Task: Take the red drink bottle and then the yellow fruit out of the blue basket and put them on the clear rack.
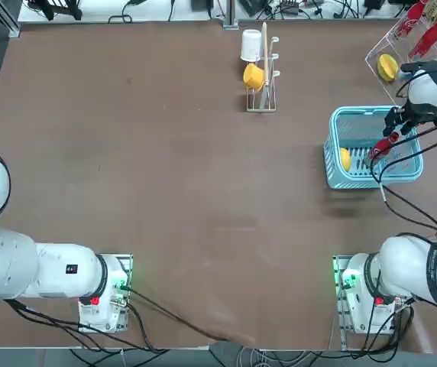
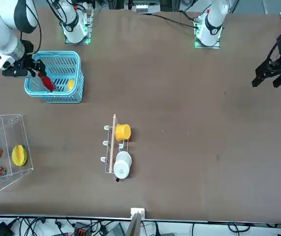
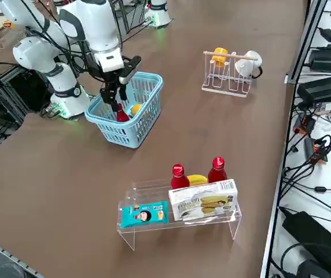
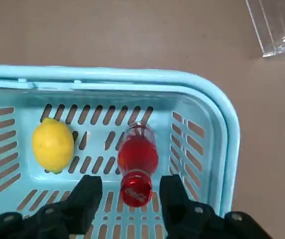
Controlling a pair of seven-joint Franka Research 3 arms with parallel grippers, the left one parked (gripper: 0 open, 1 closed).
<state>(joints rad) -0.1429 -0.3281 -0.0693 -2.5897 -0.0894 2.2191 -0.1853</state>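
**With the claw poised over the bottle's cap end**

While the red drink bottle (image 4: 136, 164) lies on the floor of the blue basket (image 4: 217, 107), the right claw (image 4: 131, 191) hangs just above it, spread, one finger on each side of the cap. The bottle's long axis runs straight away from the claw, between its fingers. The yellow fruit (image 4: 53, 145) rests beside it, apart. The clear rack (image 3: 180, 217) stands well off on the bench (image 1: 165, 191).
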